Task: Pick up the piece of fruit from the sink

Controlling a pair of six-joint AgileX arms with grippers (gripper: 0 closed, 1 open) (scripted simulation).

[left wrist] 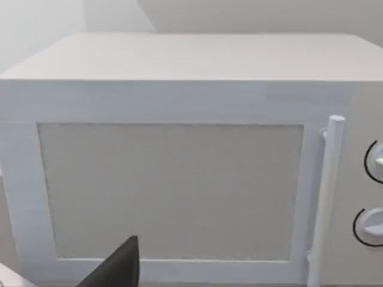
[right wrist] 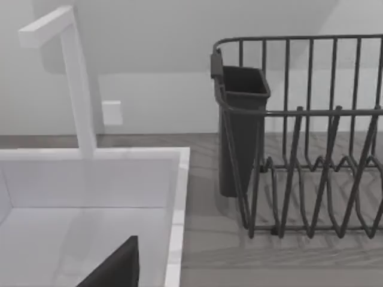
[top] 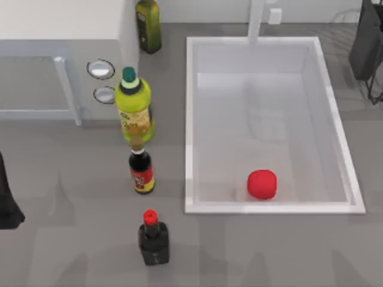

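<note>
Cannot tell either claw's state; one fruit [top: 262, 184] in sink [top: 190, 119], three bottles [top: 134, 110] beside it, a fourth cut off.

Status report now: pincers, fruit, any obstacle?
Both arms parked at table edges. Fruit loose on sink floor, near middle of front wall. Nothing on top of it.

Rendered kitchen counter, white sink [top: 191, 119] with faucet [right wrist: 75, 84], microwave [left wrist: 179, 161], wire dish rack [right wrist: 311, 149], sauce bottles [top: 142, 170]
</note>
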